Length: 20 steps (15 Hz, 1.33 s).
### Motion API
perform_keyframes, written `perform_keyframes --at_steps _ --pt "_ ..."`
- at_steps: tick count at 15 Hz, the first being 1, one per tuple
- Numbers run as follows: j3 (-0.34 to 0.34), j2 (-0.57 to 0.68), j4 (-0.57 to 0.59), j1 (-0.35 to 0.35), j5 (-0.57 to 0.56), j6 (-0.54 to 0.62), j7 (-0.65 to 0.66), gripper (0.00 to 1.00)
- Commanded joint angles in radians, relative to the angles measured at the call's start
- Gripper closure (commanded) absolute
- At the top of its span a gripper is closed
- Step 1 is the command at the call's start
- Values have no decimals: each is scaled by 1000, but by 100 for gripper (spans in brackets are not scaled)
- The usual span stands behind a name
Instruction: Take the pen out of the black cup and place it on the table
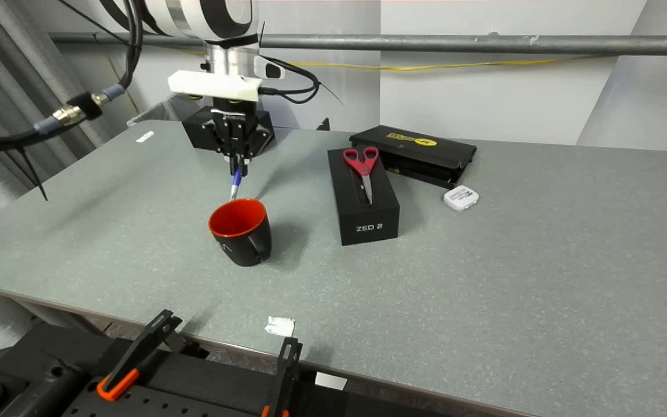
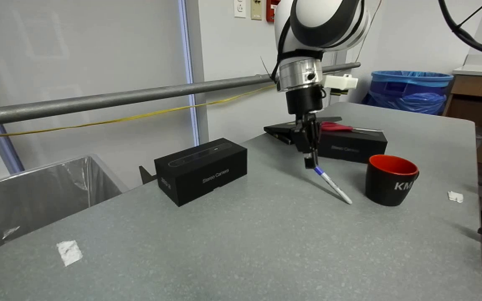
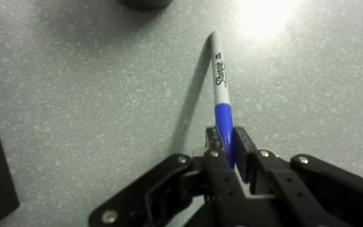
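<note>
Holding the pen point(image 3: 218, 71) by its blue cap, the gripper point(image 3: 227, 138) has its two fingers clamped on it, one from each side, as the wrist view shows clearly. The pen is out of the black cup point(image 2: 385, 186), near it but apart, as one can see in an exterior view. It leans, with the cap up and the white end down, and this lower end seems to touch the table point(image 2: 266, 251), because the shadow meets it there. On the white barrel it is possible to read the word Sharpie. The black cup stands upright on the grey speckled table; it is bright red inside, and on its dark side there are pale letters, of which K and M are readable. In the wrist view only a dark curved part of it shows at the top. Also near the cup is a ZED 2 box point(image 1: 354, 200), on which lies a pair of scissors point(image 1: 362, 167) with red handles. Just beside this box is a flat black case point(image 1: 420, 153) with a yellow label, and near one corner of it a small white box point(image 1: 461, 198). Another black box point(image 2: 201, 171), printed with the words Stereo Camera, rests by the edge of the table. A white scrap point(image 1: 280, 326) lies near a different part of the edge; its material I cannot tell. Behind the table goes a grey pipe point(image 1: 484, 43), and below it a yellow cord point(image 1: 403, 68).
</note>
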Motion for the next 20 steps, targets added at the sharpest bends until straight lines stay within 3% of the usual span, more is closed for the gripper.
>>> perform_keyframes --at_steps 1,2,4,11,17,18,20 --pt "-27 67 91 26 -47 -41 111 96" --pt "-28 72 98 29 -55 -46 127 60" --pt "-27 80 108 33 -67 -54 150 53" --pt "-22 87 127 40 -72 -82 173 1" --pt "-15 85 135 35 -63 -106 158 0" --pt "-11 67 91 26 -53 -50 144 0" --pt "-11 67 95 26 -53 -63 144 0"
